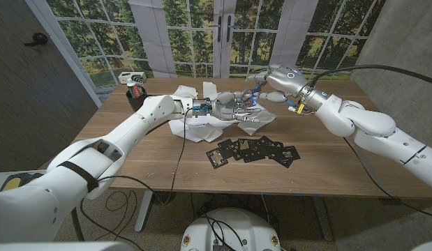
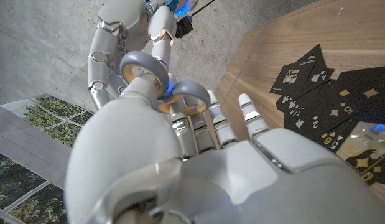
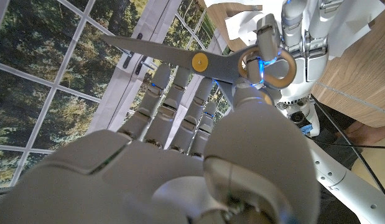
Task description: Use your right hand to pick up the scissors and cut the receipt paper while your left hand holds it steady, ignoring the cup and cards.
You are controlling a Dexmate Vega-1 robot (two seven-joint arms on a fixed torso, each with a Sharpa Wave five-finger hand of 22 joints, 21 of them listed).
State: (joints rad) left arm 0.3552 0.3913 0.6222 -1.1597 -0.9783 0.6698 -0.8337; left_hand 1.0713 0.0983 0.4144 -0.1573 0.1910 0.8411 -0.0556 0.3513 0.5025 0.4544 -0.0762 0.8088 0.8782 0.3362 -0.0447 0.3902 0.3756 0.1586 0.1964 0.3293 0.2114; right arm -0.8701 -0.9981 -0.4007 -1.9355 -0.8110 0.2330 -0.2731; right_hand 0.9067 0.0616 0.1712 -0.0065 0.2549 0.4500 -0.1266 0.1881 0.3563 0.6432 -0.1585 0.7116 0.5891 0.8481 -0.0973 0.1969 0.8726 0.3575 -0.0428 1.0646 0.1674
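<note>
Scissors [image 3: 180, 53] grey, yellow pivot; cards [image 1: 254, 150] black, pale pips; receipt paper [image 1: 202, 125] white; table [image 1: 167, 167] brown wood.

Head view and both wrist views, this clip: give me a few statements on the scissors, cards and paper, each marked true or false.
1. The right robot hand holds the scissors with a digit through a handle ring. True.
2. The scissors' blades are spread wide open. False: in the right wrist view they lie together.
3. The black playing cards lie on the table, nearer the robot than the white paper. True.
4. The cards are stacked in one neat deck. False: they are scattered and overlapping.
5. The left robot hand is over the paper, close to the right robot hand. True.
</note>
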